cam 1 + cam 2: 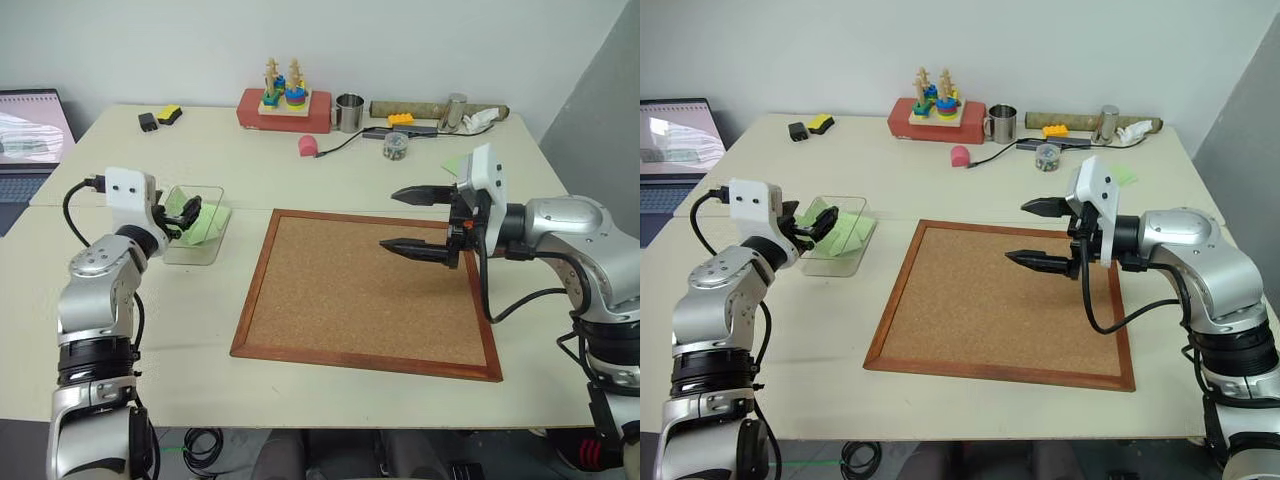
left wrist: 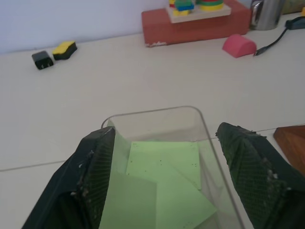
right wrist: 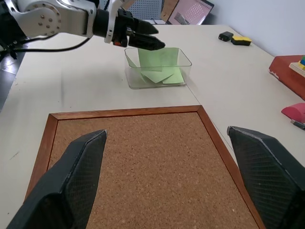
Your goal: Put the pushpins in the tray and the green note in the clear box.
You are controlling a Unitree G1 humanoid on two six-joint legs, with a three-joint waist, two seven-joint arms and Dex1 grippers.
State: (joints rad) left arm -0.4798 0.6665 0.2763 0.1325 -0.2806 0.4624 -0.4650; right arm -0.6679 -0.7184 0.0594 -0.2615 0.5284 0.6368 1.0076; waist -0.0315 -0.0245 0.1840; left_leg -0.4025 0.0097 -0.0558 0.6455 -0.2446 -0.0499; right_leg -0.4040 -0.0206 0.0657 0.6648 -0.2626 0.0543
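The clear box (image 1: pixel 200 245) stands on the table left of the cork board (image 1: pixel 360 300). Light green sheets overlap inside it. The green note (image 2: pixel 131 198) is the sheet nearest my left gripper (image 2: pixel 167 133), which hovers open at the box's near wall with nothing between its fingers. My right gripper (image 1: pixel 390 220) hangs open and empty above the board's far right part, pointing left. The tray is out of view.
Along the table's far edge stand a red block with a stacking toy (image 1: pixel 285 108), a metal mug (image 1: pixel 348 112), a small jar of pins (image 1: pixel 395 146) and a pink object (image 1: pixel 308 146). More green paper (image 1: pixel 1123 173) lies behind my right gripper. A laptop (image 1: pixel 30 130) sits far left.
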